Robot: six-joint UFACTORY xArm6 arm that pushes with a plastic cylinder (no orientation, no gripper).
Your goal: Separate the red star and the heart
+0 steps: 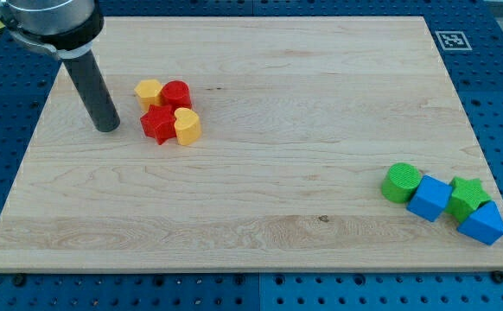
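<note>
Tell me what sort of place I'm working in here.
Likely a robotics lab bench: a wooden board lies on a blue perforated table, with a printed marker tag at its corner. My tip stands left of the red star and yellow heart.

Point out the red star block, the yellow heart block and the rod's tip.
red star block (157,123), camera view, middle of its top face.
yellow heart block (187,125), camera view, middle of its top face.
my tip (107,128), camera view, rod's very end, left of the star.
</note>
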